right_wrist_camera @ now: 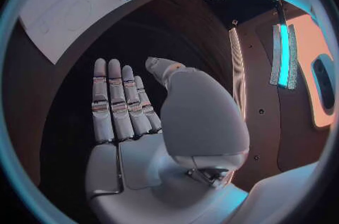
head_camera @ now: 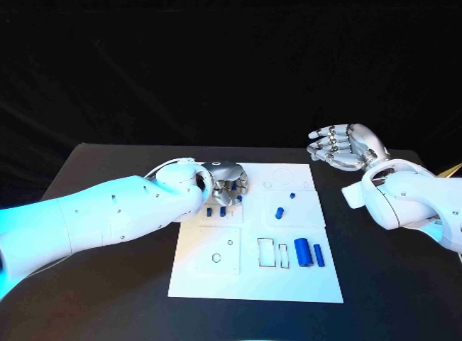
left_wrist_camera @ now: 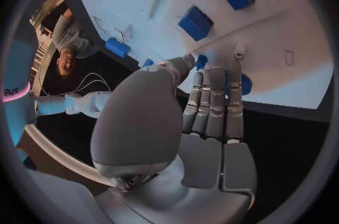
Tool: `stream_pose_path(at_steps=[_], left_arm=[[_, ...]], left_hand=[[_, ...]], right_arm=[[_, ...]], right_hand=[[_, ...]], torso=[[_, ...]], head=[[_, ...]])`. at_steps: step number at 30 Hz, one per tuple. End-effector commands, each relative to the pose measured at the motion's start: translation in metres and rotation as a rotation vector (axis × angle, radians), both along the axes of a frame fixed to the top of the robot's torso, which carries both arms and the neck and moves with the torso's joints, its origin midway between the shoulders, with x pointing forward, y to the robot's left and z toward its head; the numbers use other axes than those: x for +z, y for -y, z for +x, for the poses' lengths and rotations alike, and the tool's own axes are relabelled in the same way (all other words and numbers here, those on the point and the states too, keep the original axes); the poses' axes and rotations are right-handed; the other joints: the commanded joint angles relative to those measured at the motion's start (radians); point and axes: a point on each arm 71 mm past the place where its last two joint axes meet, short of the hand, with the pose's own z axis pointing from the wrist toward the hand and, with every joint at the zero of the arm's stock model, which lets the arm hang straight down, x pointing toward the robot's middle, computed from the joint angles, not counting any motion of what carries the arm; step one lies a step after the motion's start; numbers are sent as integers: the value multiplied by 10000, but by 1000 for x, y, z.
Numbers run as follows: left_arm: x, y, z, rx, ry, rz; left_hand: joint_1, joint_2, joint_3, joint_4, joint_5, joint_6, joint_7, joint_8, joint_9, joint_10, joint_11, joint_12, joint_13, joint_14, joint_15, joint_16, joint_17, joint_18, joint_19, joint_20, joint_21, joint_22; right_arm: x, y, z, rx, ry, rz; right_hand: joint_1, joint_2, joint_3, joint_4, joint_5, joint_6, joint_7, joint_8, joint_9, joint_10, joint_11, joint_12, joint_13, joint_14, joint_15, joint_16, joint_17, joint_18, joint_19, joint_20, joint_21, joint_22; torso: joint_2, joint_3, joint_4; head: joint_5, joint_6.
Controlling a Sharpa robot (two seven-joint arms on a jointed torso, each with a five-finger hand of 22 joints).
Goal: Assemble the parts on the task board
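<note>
arms: 2, white, smooth shells | hands: silver, segmented fingers | cable: thin white, left wrist

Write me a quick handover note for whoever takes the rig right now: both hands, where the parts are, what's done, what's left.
Left hand: down over the board's far left area, fingers among small blue parts; whether it grips one cannot be told.
Right hand: open, held up off the board's right side, holding nothing.
Parts: one lying mid-board, a small one beyond it, two long ones at near right.
Done: nothing clearly assembled.
Left: seat the loose parts.
</note>
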Motion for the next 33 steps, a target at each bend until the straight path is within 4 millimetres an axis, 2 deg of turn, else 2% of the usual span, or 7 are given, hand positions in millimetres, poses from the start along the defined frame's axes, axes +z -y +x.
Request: stream_pose_path(at_steps=[1,10,16,19,21,26,33], left_arm=[[-2,2,1,3,-34,268],[-4,3,3,104,-91,367],[-6,3,5,101,-209,468],[-6,4,5,67,-234,465],[-7,6,5,42,-251,444],[-7,7,5,6,-278,414],[-9,8,5,-19,-366,438]], left_hand=[[93,2,114,-16,-5,45,35,-57,-29,72,-3,-61,-27,-70,-21,77,-27,114,-66,15,91,43],[-1,50,215,-15,-9,139,26,-85,-97,149,-11,-68,-102,-42,-21,230,-99,117,-104,21,215,156],[-10,121,394,-130,-15,347,3,-95,-165,426,-83,-40,-184,70,-79,492,-169,131,-84,-14,444,335],[-64,144,525,-220,-9,483,-21,-142,-222,683,-164,-1,-213,433,-149,883,108,136,-35,-66,656,490],[-124,181,631,-308,-14,692,-65,-143,-244,957,-253,48,-218,959,-221,1337,699,141,15,-118,837,622],[-185,214,707,-372,-9,795,-86,-183,-270,1100,-305,45,-229,1192,-267,1559,948,91,225,-161,1098,918],[-256,255,796,-479,-11,974,-130,-229,-294,1323,-378,16,-244,1568,-327,1907,1396,2,600,-215,1506,1410]], right_arm=[[1,-1,0,126,59,357],[0,-2,-1,159,-1,445],[0,-4,-1,221,-35,478],[0,-4,-2,229,-94,505],[0,-4,-2,197,-200,584],[-1,-4,-2,191,-307,657],[-2,-4,-2,194,-404,675]], right_hand=[[-118,25,5,-63,62,-96,340,-44,-18,-37,74,-52,-36,13,57,-94,-39,50,11,95,-65,-84],[-146,38,4,-76,67,-105,350,-57,-27,-50,84,-69,-63,10,72,-166,-85,50,3,109,-82,-182],[-166,45,0,-74,70,-110,359,-62,-30,-58,92,-77,-71,10,78,-194,-104,49,0,115,-86,-223],[-175,49,-2,-73,71,-109,362,-64,-31,-61,95,-79,-73,11,81,-205,-111,49,-1,118,-86,-240],[-187,61,-1,-71,74,-109,367,-66,-33,-67,99,-84,-77,13,85,-223,-123,49,-3,122,-87,-268],[-189,78,5,-71,77,-108,370,-67,-35,-70,102,-87,-79,16,87,-237,-132,50,-3,125,-87,-291],[-190,95,11,-74,80,-106,374,-68,-36,-71,105,-89,-80,20,88,-250,-142,51,-2,127,-86,-313]], torso=[[5,8,4],[3,19,11],[-1,3,-1],[-5,-1,4],[0,2,9],[-3,0,32],[-20,-1,6]], head=[[1,-18],[5,-63],[1,-92],[-2,-106],[7,-109],[7,-141],[34,-159]])
